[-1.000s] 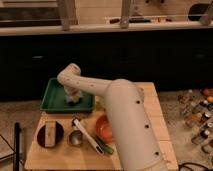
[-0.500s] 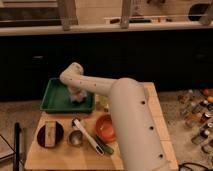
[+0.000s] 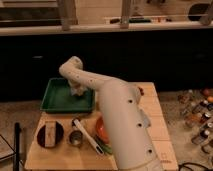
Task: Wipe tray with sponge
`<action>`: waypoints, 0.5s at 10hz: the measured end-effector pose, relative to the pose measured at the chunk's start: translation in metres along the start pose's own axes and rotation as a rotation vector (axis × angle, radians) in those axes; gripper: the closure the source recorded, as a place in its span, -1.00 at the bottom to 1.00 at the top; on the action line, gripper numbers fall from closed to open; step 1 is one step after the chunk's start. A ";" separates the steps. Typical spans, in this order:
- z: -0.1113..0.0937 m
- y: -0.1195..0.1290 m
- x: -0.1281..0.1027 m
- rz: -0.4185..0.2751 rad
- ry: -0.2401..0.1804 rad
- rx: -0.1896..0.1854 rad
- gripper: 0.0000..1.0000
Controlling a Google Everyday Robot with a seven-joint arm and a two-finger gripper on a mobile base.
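The green tray (image 3: 59, 97) lies at the back left of the wooden table. My white arm reaches from the lower right over the table, and the gripper (image 3: 78, 92) hangs down into the tray's right half. A pale lump at the gripper's tip may be the sponge (image 3: 78, 93), resting on or just above the tray floor; I cannot make it out for certain.
An orange bowl (image 3: 101, 131) sits partly behind my arm near the table's middle. A dark round bowl (image 3: 50, 135) holding a block stands front left, with a metal cup (image 3: 75, 138) and a white-handled utensil (image 3: 86, 136) beside it. Bottles (image 3: 199, 112) stand on the floor at right.
The gripper has shifted a little to the right within the tray, from its middle toward the right side. Nothing else on the table has moved.
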 end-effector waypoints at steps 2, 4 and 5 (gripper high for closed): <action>0.001 -0.003 -0.026 -0.054 -0.032 0.000 0.95; -0.002 0.012 -0.043 -0.089 -0.055 -0.003 0.95; -0.003 0.021 -0.044 -0.089 -0.060 -0.008 0.95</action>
